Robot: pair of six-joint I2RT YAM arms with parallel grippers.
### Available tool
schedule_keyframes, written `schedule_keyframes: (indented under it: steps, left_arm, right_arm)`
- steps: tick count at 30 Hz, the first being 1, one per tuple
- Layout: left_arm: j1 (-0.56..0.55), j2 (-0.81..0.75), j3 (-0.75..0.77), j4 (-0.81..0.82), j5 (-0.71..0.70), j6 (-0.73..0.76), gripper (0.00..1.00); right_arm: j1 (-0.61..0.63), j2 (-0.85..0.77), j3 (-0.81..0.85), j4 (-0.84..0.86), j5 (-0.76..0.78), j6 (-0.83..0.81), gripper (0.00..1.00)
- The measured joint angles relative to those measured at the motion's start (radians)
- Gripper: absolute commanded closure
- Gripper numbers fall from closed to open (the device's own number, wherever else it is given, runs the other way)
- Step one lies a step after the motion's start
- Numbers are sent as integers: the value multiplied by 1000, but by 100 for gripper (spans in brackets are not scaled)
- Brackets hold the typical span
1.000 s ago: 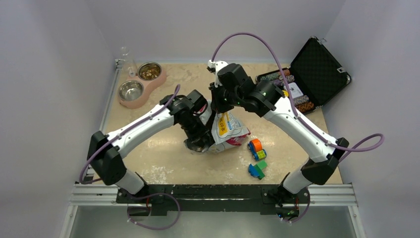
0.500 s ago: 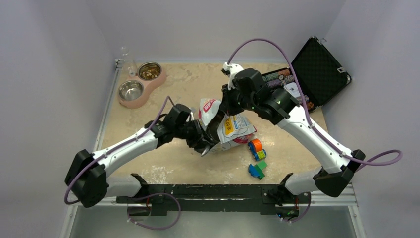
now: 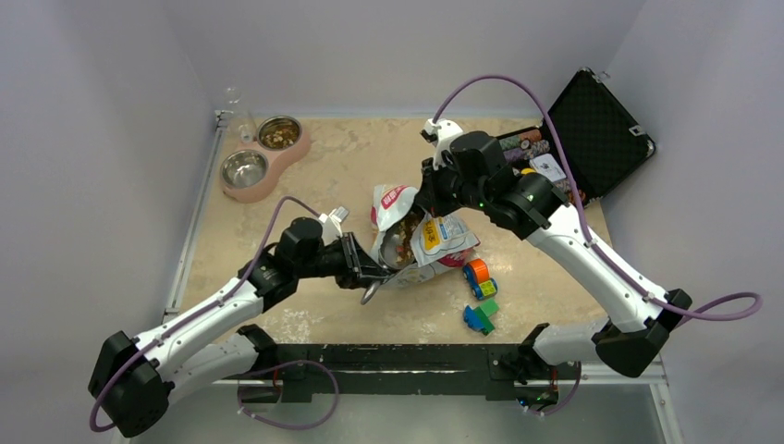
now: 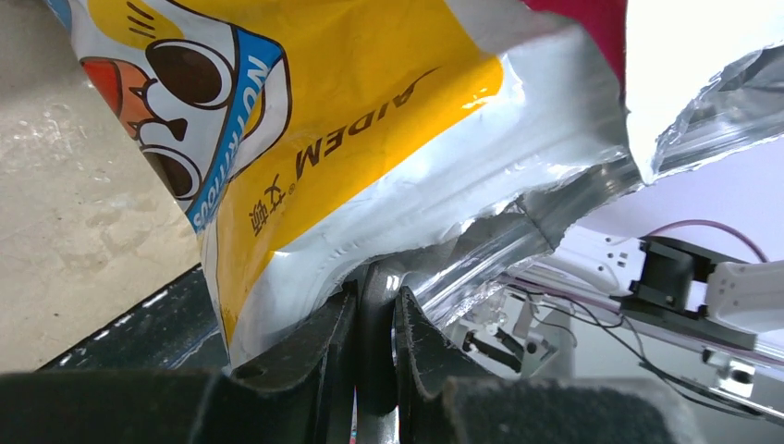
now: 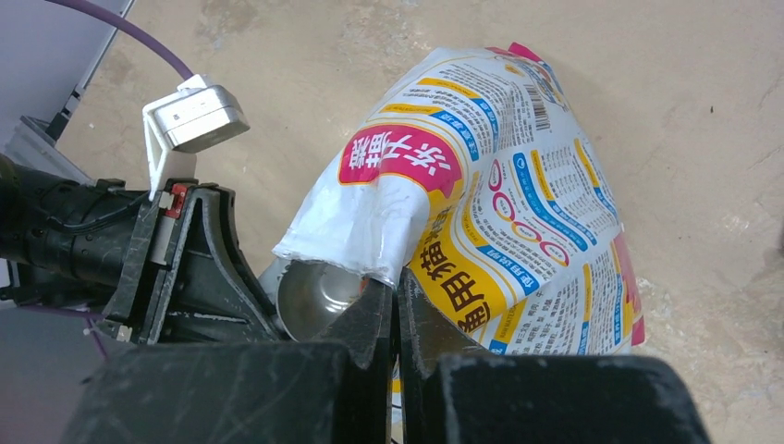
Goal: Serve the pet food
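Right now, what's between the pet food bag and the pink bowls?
Just bare tabletop: nothing sits between the bag and the pink bowls, as the overhead view shows.

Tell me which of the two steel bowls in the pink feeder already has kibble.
The far bowl, nearer the back wall: brown pellets cover its bottom. The near bowl shows only bare shiny steel.

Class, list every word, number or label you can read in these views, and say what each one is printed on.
"AIDEM": yellow panel of the pet food bag.
"NUTRITIOUS": blue band on that bag, middle letters partly covered.
Chinese characters: pink label and yellow band; too skewed to quote.
Barcode digits and fine print: too small.
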Motion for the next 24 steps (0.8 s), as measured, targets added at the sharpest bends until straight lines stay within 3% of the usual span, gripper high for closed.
schedule_keyframes:
  steps: [5,10,18,24]
  left_arm:
    - [24,-1,-51,109,24,-65,100]
    - [39,112,-61,260,64,-127,100]
    - [53,-186,-219,261,63,-137,100]
    - [54,-64,-239,381,93,-187,100]
  right_arm:
    - [-3,0,0,3,2,-4,100]
    - [-6,0,0,-1,-1,-5,100]
    - [-17,-1,0,3,0,-18,100]
    - [-18,-1,5,-14,-5,-22,100]
